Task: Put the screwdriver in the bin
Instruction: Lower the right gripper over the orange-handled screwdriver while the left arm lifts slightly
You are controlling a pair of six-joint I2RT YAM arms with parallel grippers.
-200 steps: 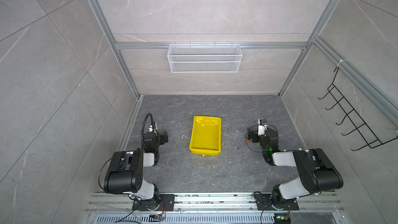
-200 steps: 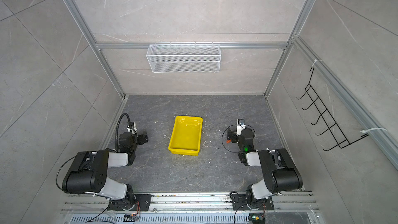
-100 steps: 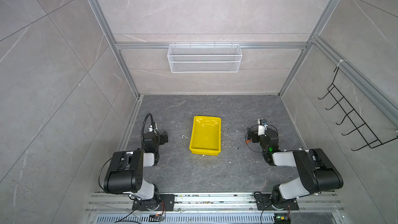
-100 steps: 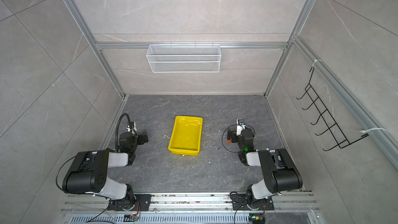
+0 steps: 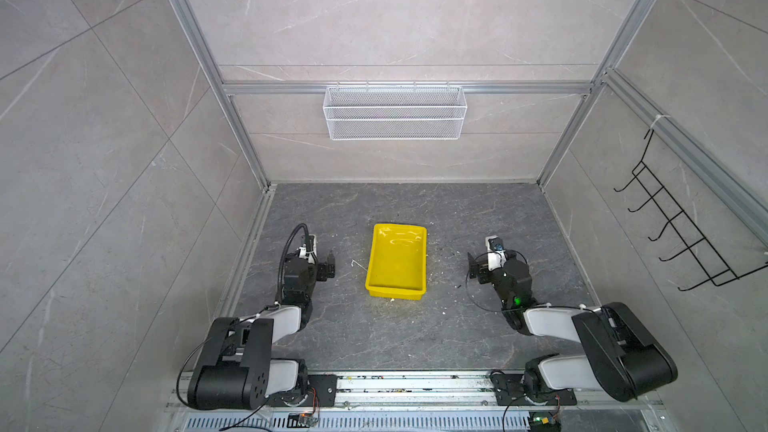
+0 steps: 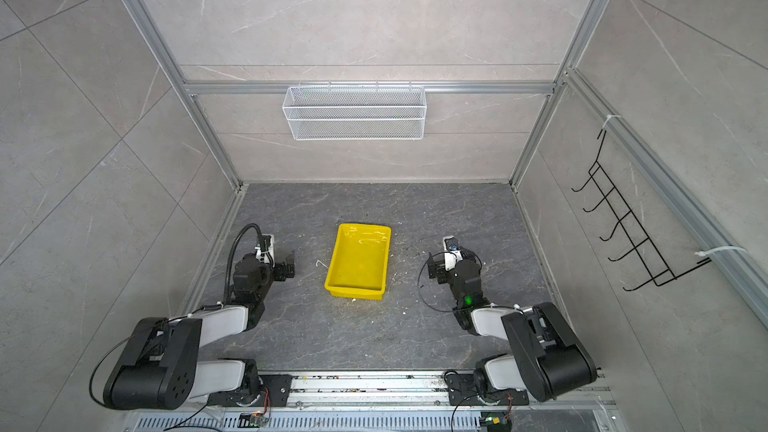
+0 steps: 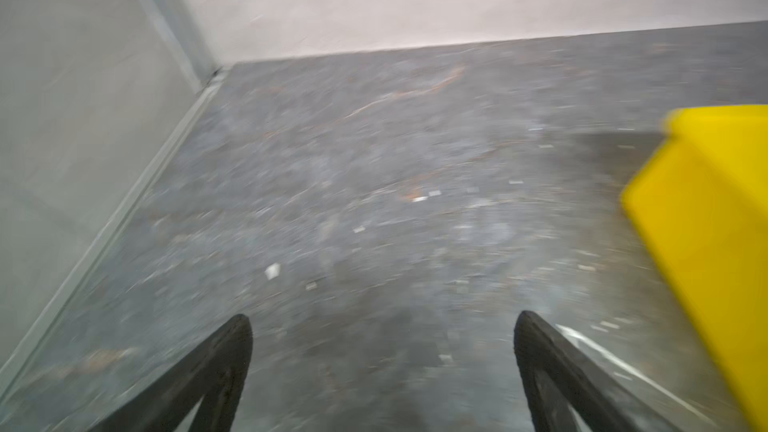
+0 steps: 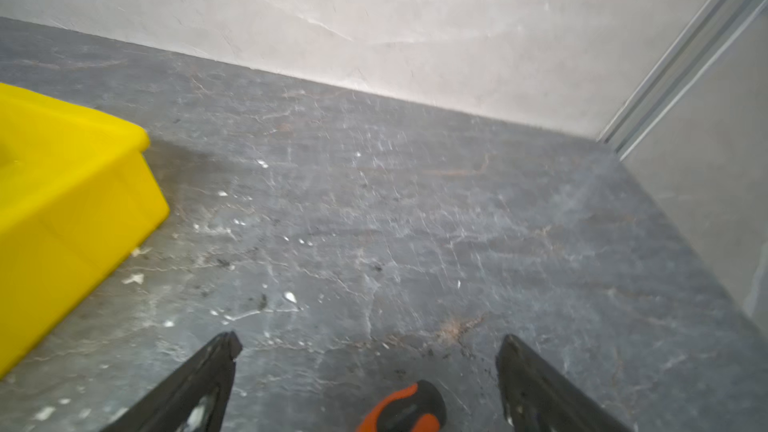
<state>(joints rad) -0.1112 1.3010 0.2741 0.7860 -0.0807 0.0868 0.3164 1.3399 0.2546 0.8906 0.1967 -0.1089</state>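
Dark grey table (image 5: pixel 374 334) between tiled walls (image 5: pixel 374 14), yellow bin (image 5: pixel 395 290) at its middle. Beside the bin, left end effector (image 7: pixel 382 326) released; right end effector (image 8: pixel 370 347) released, jaws wide around the screwdriver (image 8: pixel 401 409) lying on the table, outside the bin.

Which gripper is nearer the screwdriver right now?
Right. The screwdriver lies between the open jaws of the right gripper; the left gripper, also open, sits across the bin from it.
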